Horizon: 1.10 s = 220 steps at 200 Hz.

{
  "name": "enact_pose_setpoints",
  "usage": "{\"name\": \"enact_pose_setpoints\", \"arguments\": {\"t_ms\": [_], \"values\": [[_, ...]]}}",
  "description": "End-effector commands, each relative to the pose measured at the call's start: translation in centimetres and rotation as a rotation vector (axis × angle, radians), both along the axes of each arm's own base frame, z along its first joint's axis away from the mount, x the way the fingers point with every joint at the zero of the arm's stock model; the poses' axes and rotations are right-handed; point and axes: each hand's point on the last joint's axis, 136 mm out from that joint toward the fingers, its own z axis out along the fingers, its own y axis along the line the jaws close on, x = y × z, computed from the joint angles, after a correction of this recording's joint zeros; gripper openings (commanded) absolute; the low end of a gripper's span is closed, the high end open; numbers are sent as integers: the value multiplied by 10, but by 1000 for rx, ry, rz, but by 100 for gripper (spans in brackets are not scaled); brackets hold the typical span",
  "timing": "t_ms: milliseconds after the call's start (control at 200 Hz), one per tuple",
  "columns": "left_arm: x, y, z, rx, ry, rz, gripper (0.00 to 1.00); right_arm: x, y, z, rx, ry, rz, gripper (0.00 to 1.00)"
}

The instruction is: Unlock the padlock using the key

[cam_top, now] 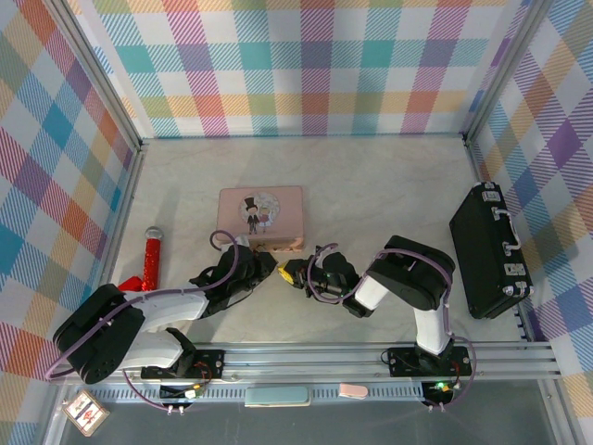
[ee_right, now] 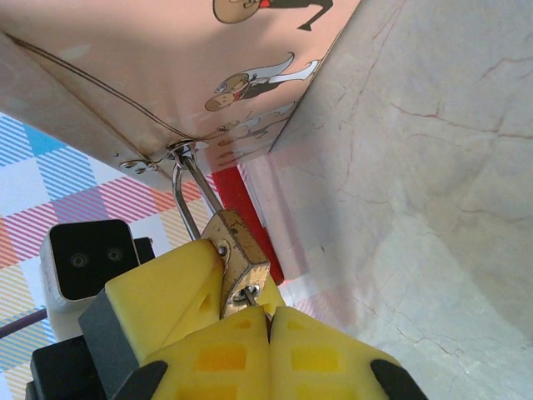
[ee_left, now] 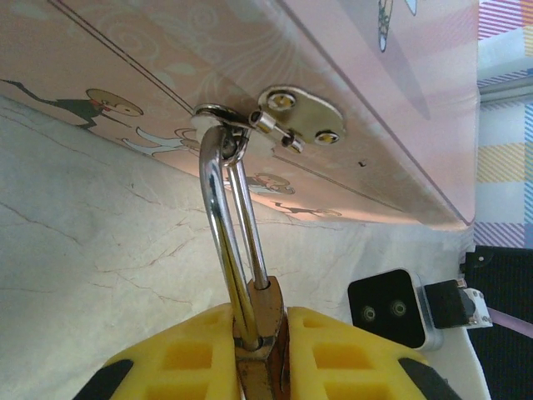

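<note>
- The padlock (ee_right: 237, 248) hung by its shackle (ee_left: 235, 250) from the hasp (ee_left: 300, 117) on the front wall of the tin (cam_top: 260, 215), just above the tabletop (cam_top: 371, 199).
- The left fingers (ee_left: 187, 360) were clamped on the brass body, one pad on each side, holding it steady.
- The right fingers (ee_right: 218, 358) were pressed narrow together under the lock's base. A silver bit, likely the key (ee_right: 247, 293), stuck out from their tips and met the keyhole end.
- Fetching the key, gripping the lock and bringing the key to the keyhole therefore looked done. How deep the key sat could not be told.
- Both shackle legs seemed seated in the body, so the lock looked closed. Turning the key and freeing the shackle remained.
</note>
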Motion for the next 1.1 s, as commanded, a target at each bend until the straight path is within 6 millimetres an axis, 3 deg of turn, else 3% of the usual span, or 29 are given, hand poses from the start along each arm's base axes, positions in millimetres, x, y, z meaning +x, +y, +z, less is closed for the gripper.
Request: {"name": "enact_pose_setpoints", "arguments": {"t_ms": [0,415,1095], "values": [[4,-6,24,-57,-64,-22,13,10,2,23,66,-44,-15,0],[-4,-22,48,-194,-61,-28,8,14,6,36,99,-58,-17,0],[-7,-30,58,-242,-71,-44,5,18,1,39,92,-67,-43,0]]}}
